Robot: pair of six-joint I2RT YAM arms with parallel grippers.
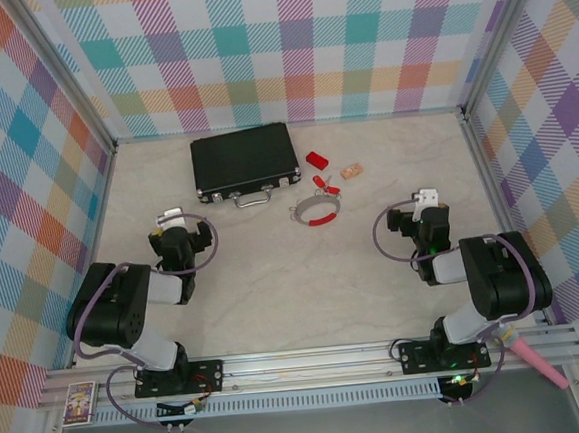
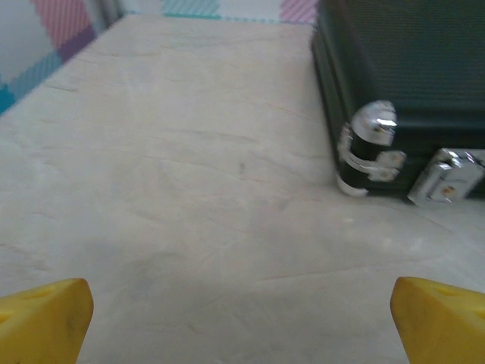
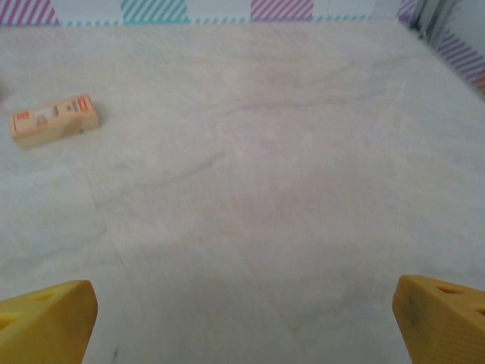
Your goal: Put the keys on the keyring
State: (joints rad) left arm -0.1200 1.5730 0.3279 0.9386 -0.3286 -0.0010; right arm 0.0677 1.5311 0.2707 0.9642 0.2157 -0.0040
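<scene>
The keyring [image 1: 316, 210], a thin silver hoop with a red arc, lies flat on the table at mid-centre. The keys [image 1: 325, 183], small with red heads, lie just behind it, touching or nearly touching its rim. My left gripper [image 1: 174, 216] rests low at the left, well away from the ring, and it is open with bare table between its yellow fingertips [image 2: 45, 318]. My right gripper [image 1: 427, 198] sits at the right of the ring, also open, and nothing lies between its yellow fingertips [image 3: 439, 315].
A shut black case [image 1: 244, 161] with a handle lies behind the left gripper; its metal corner [image 2: 375, 148] shows in the left wrist view. A red block [image 1: 315, 159] and a beige block [image 1: 353, 170] [image 3: 54, 118] lie near the keys. Checked walls enclose the table.
</scene>
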